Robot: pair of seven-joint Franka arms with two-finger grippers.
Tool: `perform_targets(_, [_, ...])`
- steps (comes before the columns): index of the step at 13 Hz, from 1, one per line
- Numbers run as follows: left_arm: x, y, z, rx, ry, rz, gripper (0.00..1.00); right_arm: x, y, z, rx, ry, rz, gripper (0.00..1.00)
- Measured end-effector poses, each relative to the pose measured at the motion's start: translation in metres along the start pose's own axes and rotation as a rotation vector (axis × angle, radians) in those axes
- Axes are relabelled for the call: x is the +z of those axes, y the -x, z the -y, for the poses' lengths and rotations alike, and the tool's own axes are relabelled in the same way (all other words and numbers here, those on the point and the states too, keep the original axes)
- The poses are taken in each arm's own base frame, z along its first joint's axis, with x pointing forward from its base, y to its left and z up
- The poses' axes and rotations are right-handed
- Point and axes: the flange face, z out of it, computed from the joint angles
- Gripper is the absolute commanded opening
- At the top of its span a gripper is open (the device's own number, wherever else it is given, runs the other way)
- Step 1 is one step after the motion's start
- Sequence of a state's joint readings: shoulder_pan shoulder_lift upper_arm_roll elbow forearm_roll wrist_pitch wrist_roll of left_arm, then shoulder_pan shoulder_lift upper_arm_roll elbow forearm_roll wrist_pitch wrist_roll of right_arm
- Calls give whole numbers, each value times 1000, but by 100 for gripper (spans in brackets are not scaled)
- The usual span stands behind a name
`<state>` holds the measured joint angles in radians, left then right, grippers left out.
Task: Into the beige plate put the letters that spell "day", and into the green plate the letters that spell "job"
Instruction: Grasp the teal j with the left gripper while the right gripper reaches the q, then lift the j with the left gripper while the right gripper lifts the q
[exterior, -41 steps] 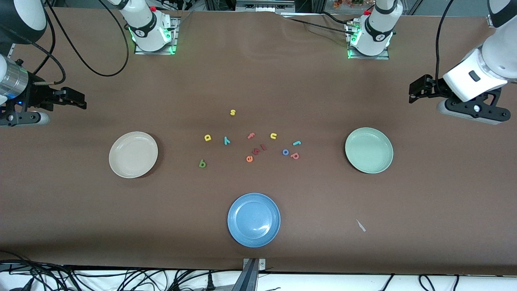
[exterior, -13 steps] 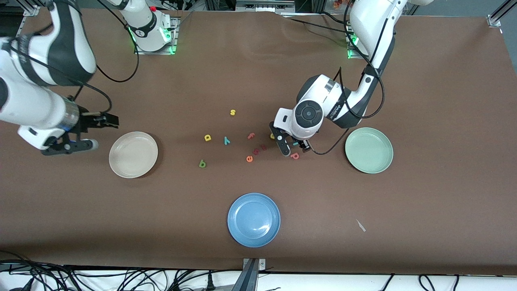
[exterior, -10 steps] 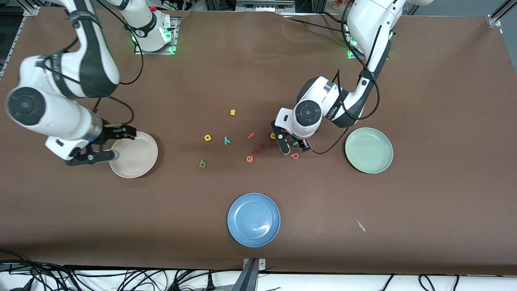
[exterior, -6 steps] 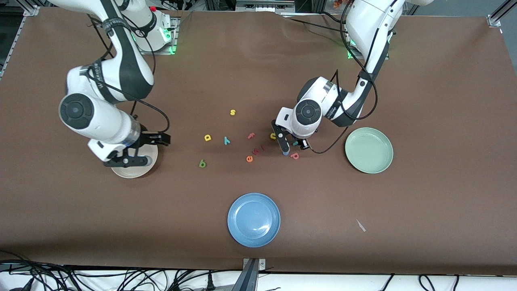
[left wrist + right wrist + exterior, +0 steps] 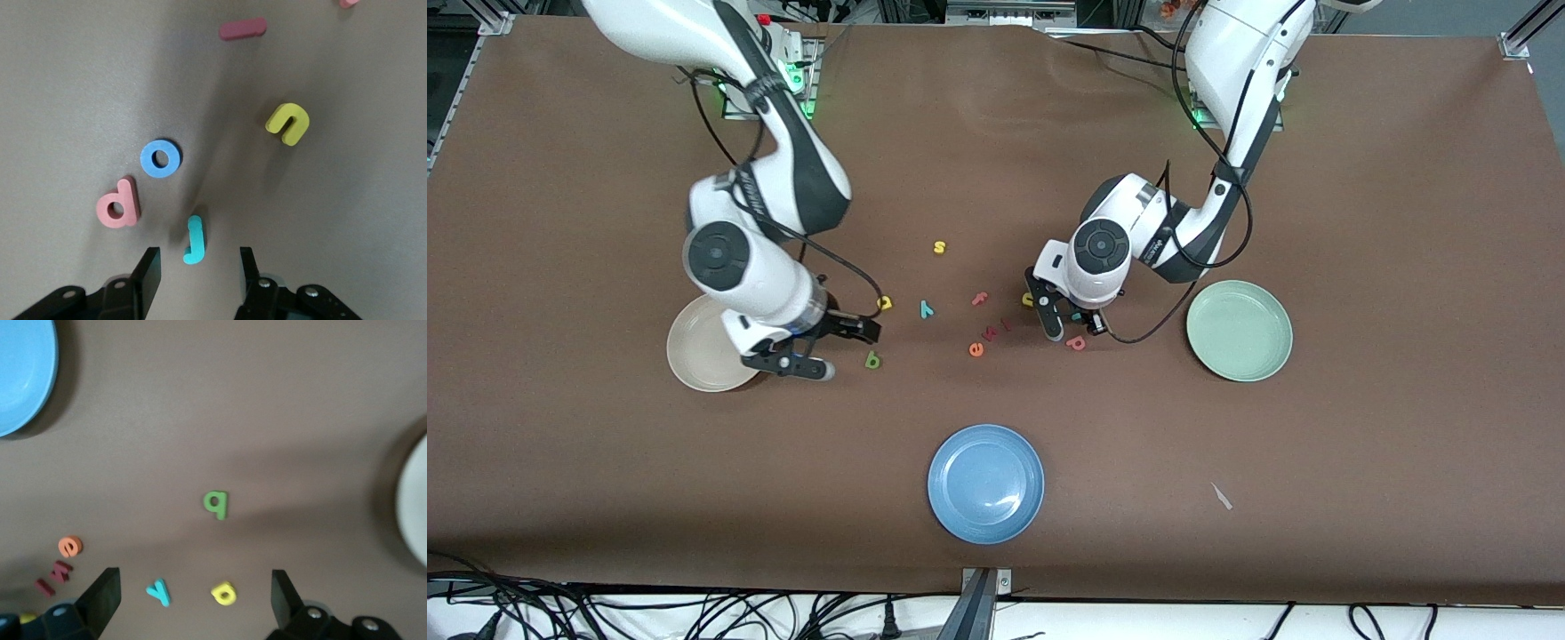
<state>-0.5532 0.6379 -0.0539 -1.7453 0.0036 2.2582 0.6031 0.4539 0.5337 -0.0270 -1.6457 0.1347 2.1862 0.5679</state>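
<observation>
Jaws on my left gripper (image 5: 195, 270) stand half-narrowed astride the teal "j" (image 5: 194, 239), not clamped as far as I can see; blue "o" (image 5: 160, 158) and salmon "d" (image 5: 119, 204) lie just beside it, near the green plate (image 5: 1239, 330). Right gripper (image 5: 194, 600) is wide open over the yellow "a" (image 5: 223, 593), green "b" (image 5: 216, 504) and teal "y" (image 5: 159, 591) nearby; beige plate (image 5: 698, 356) close.
</observation>
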Motion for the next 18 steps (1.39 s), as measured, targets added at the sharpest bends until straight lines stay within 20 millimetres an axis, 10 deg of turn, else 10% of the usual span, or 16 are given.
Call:
perform_targets(10, [23, -2, 2, -10, -3, -6, 32, 115, -10, -11, 41, 30, -3, 98])
perform_targets(12, [25, -2, 2, -10, -4, -9, 1, 124, -9, -13, 42, 37, 5, 91])
perform_targets(18, [24, -3, 0, -6, -6, -9, 0, 128, -9, -14, 39, 42, 8, 67])
